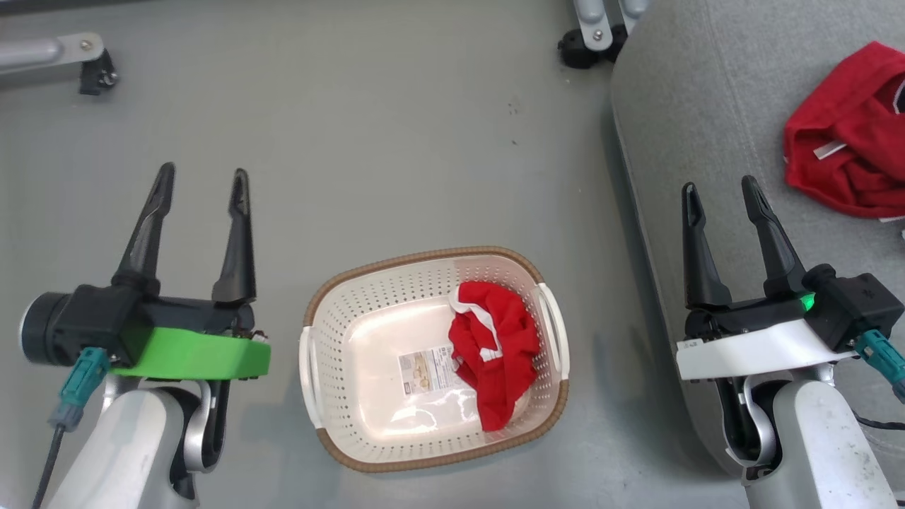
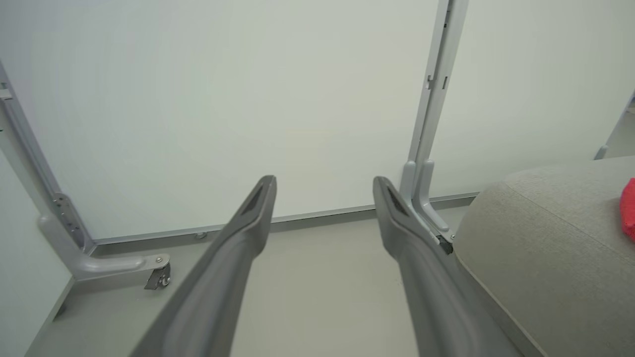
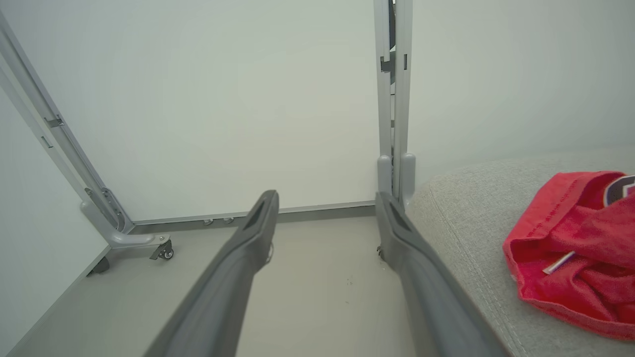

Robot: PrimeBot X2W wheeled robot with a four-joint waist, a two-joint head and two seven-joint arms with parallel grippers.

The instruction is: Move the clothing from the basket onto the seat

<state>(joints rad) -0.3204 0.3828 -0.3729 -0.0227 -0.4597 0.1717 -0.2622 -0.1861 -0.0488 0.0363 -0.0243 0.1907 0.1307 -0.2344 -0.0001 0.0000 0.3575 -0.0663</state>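
Left gripper and right gripper hang spread, empty — half done, I judge. One red garment lies against the right wall of the basket, yet to move; the other garment rests on the seat, past its rounded corner.

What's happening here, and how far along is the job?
A laundry transfer is half done. One red garment already lies on the grey seat. The second red garment is bunched against the right side of the basket on the floor. The left pincer and right pincer are both open and empty, one on either side of the basket, touching nothing.
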